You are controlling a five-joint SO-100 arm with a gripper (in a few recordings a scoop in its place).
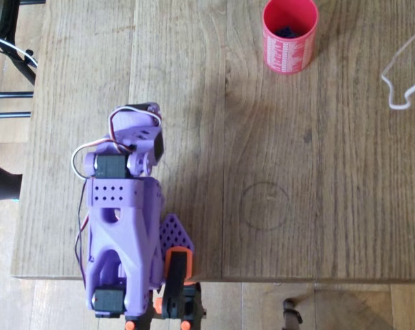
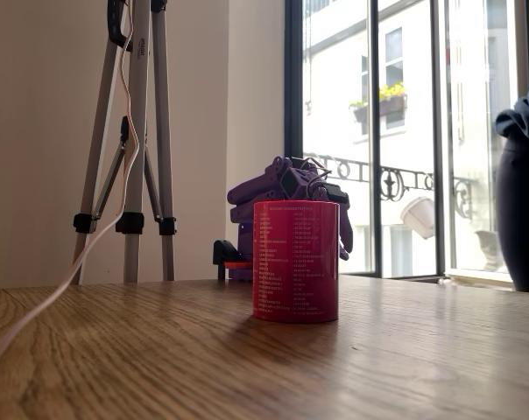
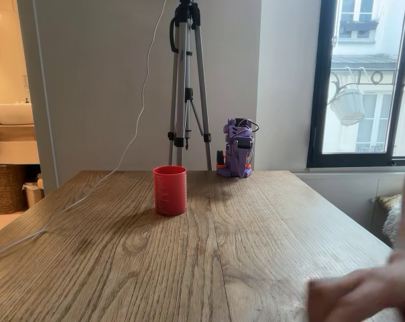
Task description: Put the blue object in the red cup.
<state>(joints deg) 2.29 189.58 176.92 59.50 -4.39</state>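
Observation:
The red cup stands upright at the table's far right in the overhead view, and a small dark blue object lies inside on its bottom. Both fixed views show the cup from the side, its wall hiding the contents. My purple arm is folded back over its base at the table's near edge, far from the cup. A purple perforated piece and an orange part lie beside the base, and the gripper is at the front end of the folded arm. Nothing shows in it, and the gap between its jaws is not visible.
A white cable loops on the table to the right of the cup. A tripod stands behind the table next to the arm's base. A person's blurred hand rests at the table's near right corner.

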